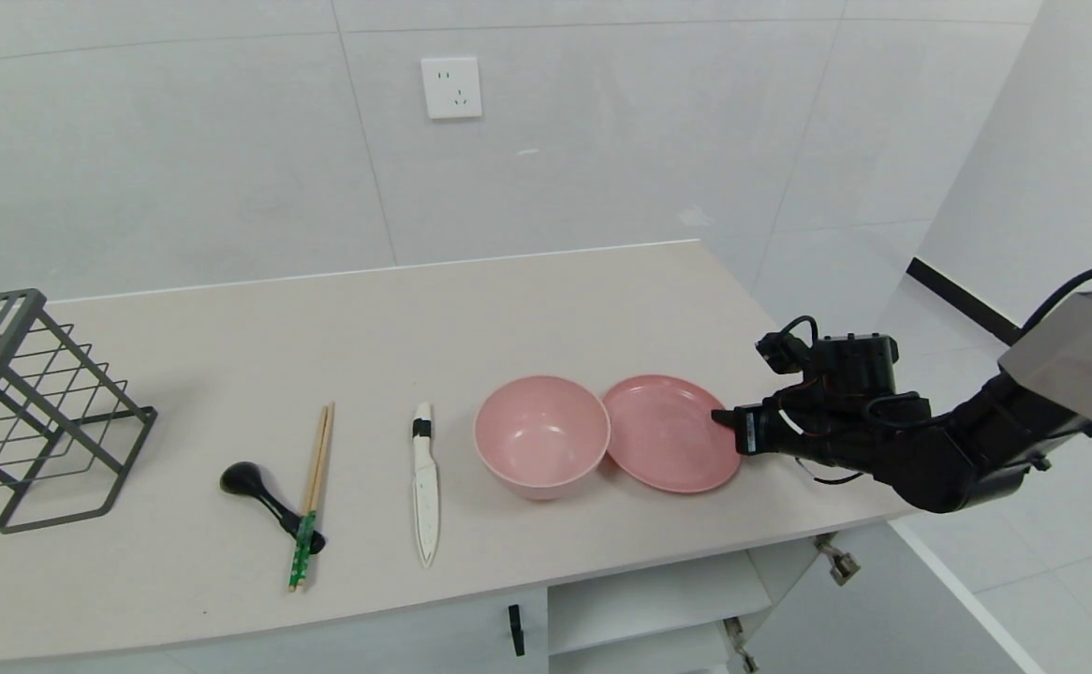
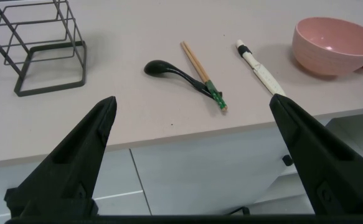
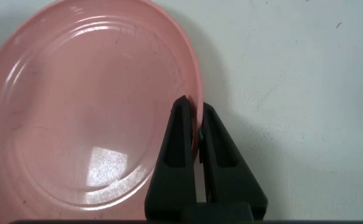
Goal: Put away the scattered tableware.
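The right arm [image 1: 958,449] is black and bulky, with a grey shell [image 1: 1084,351] at its upper end and thin black cables [image 1: 794,328] looping over the boxy wrist. The right gripper [image 1: 726,418] has slim black fingers [image 3: 180,143]. The left gripper [image 2: 192,102] has broad, matte, wedge-shaped ones.

The bowl [image 1: 541,435] blocks the plate [image 1: 672,435] leftward; knife [image 1: 425,487] has gaps both sides.

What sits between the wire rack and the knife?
A black spoon and chopsticks, the chopsticks crossing the spoon's handle; the head and left wrist views both show it.
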Available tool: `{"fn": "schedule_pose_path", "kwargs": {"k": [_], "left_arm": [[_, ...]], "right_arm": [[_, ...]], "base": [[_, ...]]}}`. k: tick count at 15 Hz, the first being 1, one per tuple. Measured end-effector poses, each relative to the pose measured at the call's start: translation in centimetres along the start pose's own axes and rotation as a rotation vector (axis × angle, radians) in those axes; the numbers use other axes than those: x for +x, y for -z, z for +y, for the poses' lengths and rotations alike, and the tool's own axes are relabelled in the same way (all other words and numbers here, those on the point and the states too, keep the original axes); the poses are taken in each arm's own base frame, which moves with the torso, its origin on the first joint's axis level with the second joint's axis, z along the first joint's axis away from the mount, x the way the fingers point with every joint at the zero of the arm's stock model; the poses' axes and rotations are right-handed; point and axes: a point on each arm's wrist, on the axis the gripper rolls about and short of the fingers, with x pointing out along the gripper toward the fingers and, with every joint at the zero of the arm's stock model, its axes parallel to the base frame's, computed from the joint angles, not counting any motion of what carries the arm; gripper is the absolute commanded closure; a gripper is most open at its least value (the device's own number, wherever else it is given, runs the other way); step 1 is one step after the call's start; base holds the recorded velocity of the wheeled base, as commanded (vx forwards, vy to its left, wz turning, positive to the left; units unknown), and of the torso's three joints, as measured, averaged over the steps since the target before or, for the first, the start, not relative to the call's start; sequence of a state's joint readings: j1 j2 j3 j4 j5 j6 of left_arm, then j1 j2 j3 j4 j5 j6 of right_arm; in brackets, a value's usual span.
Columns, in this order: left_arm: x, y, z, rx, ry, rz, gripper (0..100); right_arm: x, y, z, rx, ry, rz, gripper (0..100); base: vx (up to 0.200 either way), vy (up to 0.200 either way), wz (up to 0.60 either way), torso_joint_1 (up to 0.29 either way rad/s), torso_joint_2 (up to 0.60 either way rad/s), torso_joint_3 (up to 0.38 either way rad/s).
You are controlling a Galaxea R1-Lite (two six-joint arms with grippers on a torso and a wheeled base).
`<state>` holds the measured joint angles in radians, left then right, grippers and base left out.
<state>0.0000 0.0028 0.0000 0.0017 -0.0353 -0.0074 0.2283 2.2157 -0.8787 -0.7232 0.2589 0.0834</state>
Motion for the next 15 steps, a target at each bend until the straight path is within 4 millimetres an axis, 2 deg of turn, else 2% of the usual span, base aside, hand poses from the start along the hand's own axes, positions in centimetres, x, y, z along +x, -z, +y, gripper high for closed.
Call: {"fn": "schedule_pose_path", "kwargs": {"k": [3, 8, 15], "left_arm": [[0.0, 0.0, 0.0, 0.001, 0.001, 0.0, 0], [0.0, 0.0, 0.0, 0.006, 0.001, 0.0, 0], [0.0, 0.0, 0.0, 0.016, 0.002, 0.0, 0]], "right_arm": [[-0.8, -0.9, 0.3, -0.007, 0.004, -0.021, 100], [-5.0, -3.9, 1.7, -0.042, -0.006, -0.141, 100], [-11.1, -3.8, 3.6, -0.068, -0.023, -0.204, 100]], "base": [[0.0, 0.0, 0.0, 0.0, 0.0, 0.0], [0.0, 0.0, 0.0, 0.0, 0.0, 0.0], [0.0, 0.0, 0.0, 0.0, 0.0, 0.0]]}}
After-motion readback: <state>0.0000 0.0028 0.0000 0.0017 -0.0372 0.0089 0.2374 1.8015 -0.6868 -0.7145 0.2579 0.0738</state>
